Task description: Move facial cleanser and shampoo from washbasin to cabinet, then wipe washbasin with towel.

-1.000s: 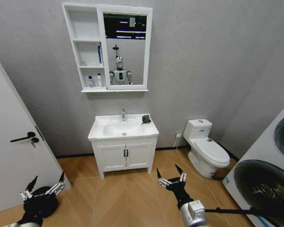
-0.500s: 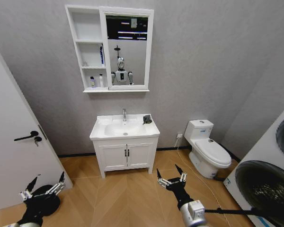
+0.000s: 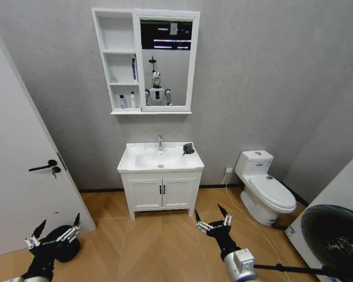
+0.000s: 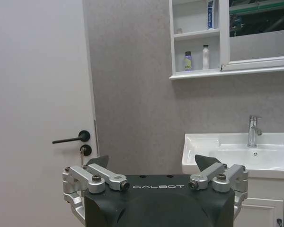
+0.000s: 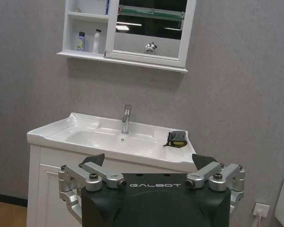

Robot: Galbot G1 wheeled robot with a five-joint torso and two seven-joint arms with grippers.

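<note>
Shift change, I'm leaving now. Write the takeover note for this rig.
Left tool: open, holding nothing, low above the floor near the door.
Right tool: open, holding nothing, low in front of the vanity.
Towel: on the washbasin rim, beside the tap.
Two small bottles stand on the cabinet's lowest shelf, so moving looks done; nothing but the towel lies on the washbasin.
Left: pick up the towel, wipe the washbasin. The robot stands well back from it.

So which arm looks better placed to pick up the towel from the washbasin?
Probably the right. The towel lies on the washbasin rim's right side, nearer the open right gripper. The open left gripper hangs low by the door. Both are far off.
</note>
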